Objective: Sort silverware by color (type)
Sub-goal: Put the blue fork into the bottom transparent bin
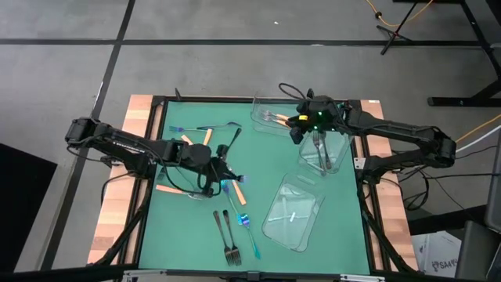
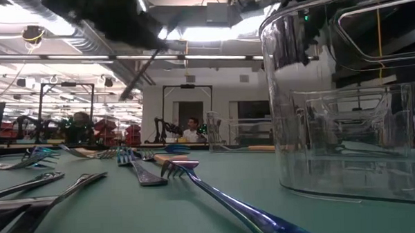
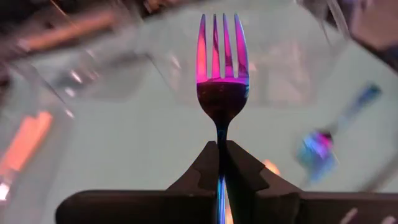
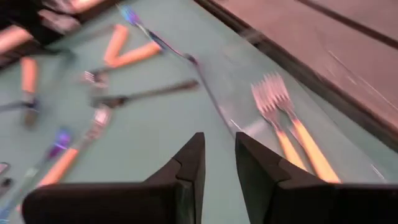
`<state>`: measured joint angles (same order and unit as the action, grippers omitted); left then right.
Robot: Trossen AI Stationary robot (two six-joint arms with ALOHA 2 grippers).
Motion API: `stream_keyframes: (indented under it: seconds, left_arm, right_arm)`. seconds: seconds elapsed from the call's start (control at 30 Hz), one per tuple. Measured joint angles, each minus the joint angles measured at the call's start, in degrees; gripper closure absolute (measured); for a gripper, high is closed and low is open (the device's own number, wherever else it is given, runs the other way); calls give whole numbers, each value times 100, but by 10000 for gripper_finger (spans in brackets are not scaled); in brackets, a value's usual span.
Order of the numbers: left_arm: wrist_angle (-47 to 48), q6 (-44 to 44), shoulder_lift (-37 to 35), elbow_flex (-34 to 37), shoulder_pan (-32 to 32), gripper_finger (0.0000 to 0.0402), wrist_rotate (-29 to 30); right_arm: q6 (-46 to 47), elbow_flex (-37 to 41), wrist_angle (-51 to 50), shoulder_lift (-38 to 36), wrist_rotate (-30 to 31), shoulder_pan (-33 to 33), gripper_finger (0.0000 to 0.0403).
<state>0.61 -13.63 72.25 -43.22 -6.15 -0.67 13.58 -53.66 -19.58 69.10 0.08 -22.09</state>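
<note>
My left gripper (image 1: 223, 174) hangs over the middle of the green mat, shut on an iridescent blue-purple fork (image 3: 222, 68) whose tines point away from it. My right gripper (image 4: 219, 163) stands open at the far right above the clear trays, nothing between its fingers. Two orange-handled forks (image 4: 292, 134) lie flat in the far clear tray (image 1: 270, 117). More silverware lies loose on the mat: orange-handled forks (image 1: 186, 139), two dark forks (image 1: 227, 235) and a blue fork (image 1: 250, 239) near the front edge. My left gripper pinches the fork's thin handle (image 3: 221, 138) just behind the head, between its two fingers. The fork runs along the fingers and sticks out ahead of them, tines foremost. It is lifted clear of the mat, the fingers slanting down toward the table's right side.
A second clear tray (image 1: 322, 153) stands right of centre under my right arm, and a third (image 1: 293, 211) lies toward the front right. In the low view a clear tray wall (image 2: 346, 125) stands close on the right, and forks (image 2: 147, 170) lie across the mat.
</note>
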Motion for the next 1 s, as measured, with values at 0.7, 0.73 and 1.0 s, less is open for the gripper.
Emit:
stream_keyframes:
  seconds: [0.7, 0.73, 1.0]
  left_arm:
    - [-2799, -47, 4, -4, 2, 396, 933]
    - [-2825, -48, 4, -4, 2, 396, 864]
    - [-3006, -212, 7, -4, 2, 396, 185]
  right_arm:
    - [-1689, 123, 2762, 568, -979, 1063, 324]
    - [-1695, 123, 2926, 625, -979, 1139, 324]
    - [-1700, 123, 3739, 1058, -1377, 1547, 324]
